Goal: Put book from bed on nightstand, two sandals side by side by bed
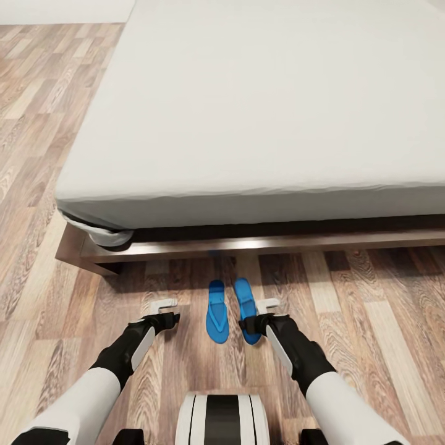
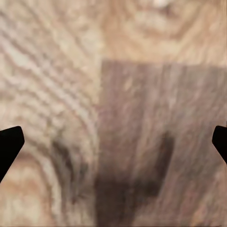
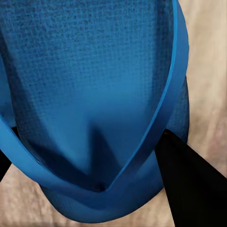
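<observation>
Right jaws [image 1: 250,326] grip one sandal [image 1: 246,309] beside the other [image 1: 216,311] – left jaws [image 1: 165,316] spread wide over floor [image 1: 371,309].

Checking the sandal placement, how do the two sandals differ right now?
The left sandal lies free on the floor; the right sandal has the right gripper at its near end. The left one lies straight, the right one slightly angled. Both are blue, strap-up, side by side beside the bed.
</observation>
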Motion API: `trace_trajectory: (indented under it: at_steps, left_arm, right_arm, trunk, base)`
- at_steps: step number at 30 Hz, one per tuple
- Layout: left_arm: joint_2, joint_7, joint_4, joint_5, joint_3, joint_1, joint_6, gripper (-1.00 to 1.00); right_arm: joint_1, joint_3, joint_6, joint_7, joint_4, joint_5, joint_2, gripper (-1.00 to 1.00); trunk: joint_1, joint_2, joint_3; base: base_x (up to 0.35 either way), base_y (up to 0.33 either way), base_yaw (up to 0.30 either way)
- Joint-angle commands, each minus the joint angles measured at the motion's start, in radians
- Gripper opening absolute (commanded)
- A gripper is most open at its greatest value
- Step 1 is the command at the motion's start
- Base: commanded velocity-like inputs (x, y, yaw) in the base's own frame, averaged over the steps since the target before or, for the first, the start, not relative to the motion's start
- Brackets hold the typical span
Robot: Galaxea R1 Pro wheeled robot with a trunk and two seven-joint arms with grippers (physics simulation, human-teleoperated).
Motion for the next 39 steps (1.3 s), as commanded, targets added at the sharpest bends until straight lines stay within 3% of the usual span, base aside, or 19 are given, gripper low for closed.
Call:
trace_trajectory:
  at_steps: [1, 9, 26, 39]
  left_arm:
    - [0.001, 0.006, -0.002, 0.010, -0.004, 0.000, 0.005, 1.00]
    - [0.002, 0.006, -0.002, 0.010, -0.004, 0.000, 0.005, 1.00]
    - [0.002, 0.006, -0.002, 0.010, -0.004, 0.000, 0.005, 1.00]
    - [0.002, 0.005, -0.002, 0.010, -0.004, 0.000, 0.005, 1.00]
  right_arm:
    - [-0.001, 0.002, 0.004, -0.004, -0.001, -0.009, 0.000, -1.00]
    - [-0.001, 0.003, 0.002, -0.006, -0.004, -0.009, 0.000, -1.00]
    - [0.001, -0.005, -0.008, -0.018, -0.015, -0.007, -0.002, -1.00]
    - [0.001, -0.005, -0.008, -0.016, -0.015, -0.010, -0.002, -1.00]
  trunk:
    - [0.000, 0.000, -0.005]
    - [0.004, -0.002, -0.035]
    - [0.004, -0.002, -0.038]
    - [0.004, -0.002, -0.038]
  base:
    - [0.000, 0.000, 0.000]
    - [0.000, 0.000, 0.000]
    - [0.000, 0.000, 0.075]
    - [0.026, 0.089, -0.094]
